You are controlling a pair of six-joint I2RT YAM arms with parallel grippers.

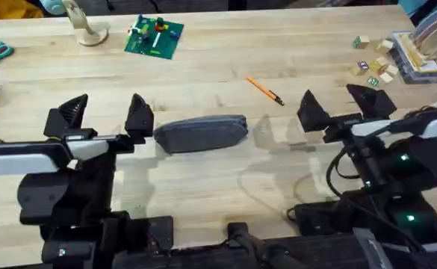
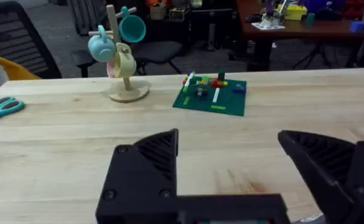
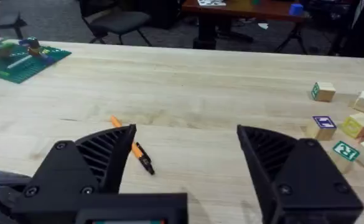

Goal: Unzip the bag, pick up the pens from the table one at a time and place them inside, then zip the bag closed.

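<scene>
The oblong grey fabric pouch (image 1: 201,134) lay on the pale butcher-block wooden table (image 1: 225,67), its zip apparently closed. It looked soft and light, likely to slide or bunch unless one end was pinned while the small zip tab was pulled. Beyond the pouch, to its right, lay a thin orange pen with a black tip (image 1: 264,90), rigid and best pinched mid-shaft. The left gripper (image 1: 104,112), jaws apart, hung just left of the pouch; the right gripper (image 1: 340,104), jaws apart, hung well right of it.

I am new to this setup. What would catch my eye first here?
First, the oblong grey fabric pouch lying mid-table between the open left gripper and the open right gripper. Next, the thin orange pen with a black tip, lying alone on the light wooden table beyond the pouch.
</scene>
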